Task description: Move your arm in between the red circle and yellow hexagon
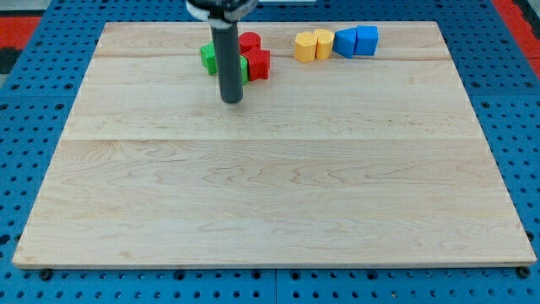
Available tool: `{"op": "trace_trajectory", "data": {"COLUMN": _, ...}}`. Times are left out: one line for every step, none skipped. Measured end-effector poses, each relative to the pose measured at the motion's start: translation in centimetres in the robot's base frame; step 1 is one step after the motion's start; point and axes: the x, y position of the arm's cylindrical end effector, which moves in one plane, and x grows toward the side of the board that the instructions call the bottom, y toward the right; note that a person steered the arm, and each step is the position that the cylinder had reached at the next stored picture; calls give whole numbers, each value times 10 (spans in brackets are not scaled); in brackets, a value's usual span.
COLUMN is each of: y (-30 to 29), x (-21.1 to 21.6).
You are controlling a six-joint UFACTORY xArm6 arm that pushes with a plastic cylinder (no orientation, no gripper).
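Note:
The red circle sits near the view's top, left of centre, behind a red star-like block. The yellow hexagon lies to its right, touching a second yellow block. My tip rests on the board below and a little left of the red circle, just under the green blocks. The rod hides part of the green blocks. The tip is left of the gap between the red circle and the yellow hexagon.
Two blue blocks stand right of the yellow ones. The wooden board lies on a blue perforated table.

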Motion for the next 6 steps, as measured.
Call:
{"op": "trace_trajectory", "data": {"y": 27, "x": 19}}
{"op": "trace_trajectory", "data": {"y": 77, "x": -6}}
{"op": "trace_trajectory", "data": {"y": 103, "x": -19}}
{"op": "trace_trajectory", "data": {"y": 103, "x": -19}}
{"op": "trace_trajectory", "data": {"y": 106, "x": -19}}
{"op": "trace_trajectory", "data": {"y": 118, "x": -19}}
